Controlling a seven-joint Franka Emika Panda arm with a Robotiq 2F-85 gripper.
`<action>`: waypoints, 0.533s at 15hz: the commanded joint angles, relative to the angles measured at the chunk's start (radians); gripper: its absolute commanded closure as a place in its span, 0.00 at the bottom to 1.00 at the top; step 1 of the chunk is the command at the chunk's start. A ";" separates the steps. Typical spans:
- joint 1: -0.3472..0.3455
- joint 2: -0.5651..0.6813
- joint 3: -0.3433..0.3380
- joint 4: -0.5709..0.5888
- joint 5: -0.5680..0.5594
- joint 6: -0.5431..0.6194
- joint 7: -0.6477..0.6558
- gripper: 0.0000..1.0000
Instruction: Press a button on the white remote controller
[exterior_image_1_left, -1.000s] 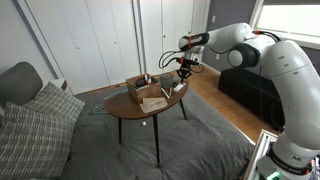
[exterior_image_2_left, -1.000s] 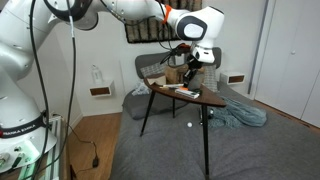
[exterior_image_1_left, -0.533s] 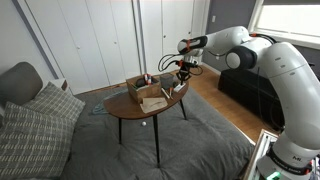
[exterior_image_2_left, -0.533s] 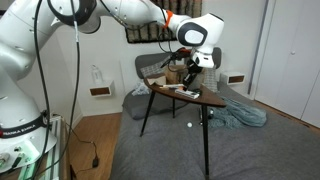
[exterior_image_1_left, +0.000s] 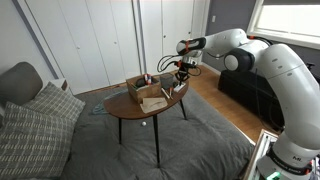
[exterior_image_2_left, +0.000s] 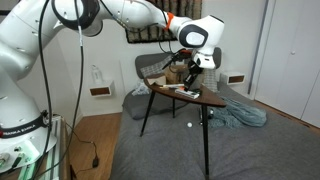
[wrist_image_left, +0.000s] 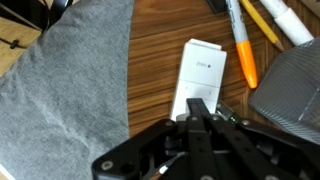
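The white remote controller (wrist_image_left: 199, 78) lies flat on the wooden table (wrist_image_left: 155, 70), slim and oblong, with its near end hidden under my fingers. My gripper (wrist_image_left: 201, 108) is shut, its two fingertips pressed together over the remote's near end, and it holds nothing. In both exterior views the gripper (exterior_image_1_left: 183, 72) (exterior_image_2_left: 192, 68) hangs low over one end of the small round table (exterior_image_1_left: 150, 106). The remote is a small white shape there.
An orange marker (wrist_image_left: 243, 58) and other pens lie just beside the remote. A grey rounded object (wrist_image_left: 292, 85) sits next to them. A brown open box (exterior_image_1_left: 147, 92) stands mid-table. Grey rug (wrist_image_left: 60, 90) lies below the table edge, and a couch (exterior_image_1_left: 30, 120) stands nearby.
The gripper has dropped slightly toward the table end and stayed shut. Nothing on the table has moved.
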 joint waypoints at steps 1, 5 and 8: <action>-0.019 0.037 0.021 0.067 0.007 -0.006 0.023 1.00; -0.015 0.049 0.003 0.092 0.012 -0.007 0.025 1.00; -0.016 0.059 0.000 0.107 0.010 -0.013 0.029 1.00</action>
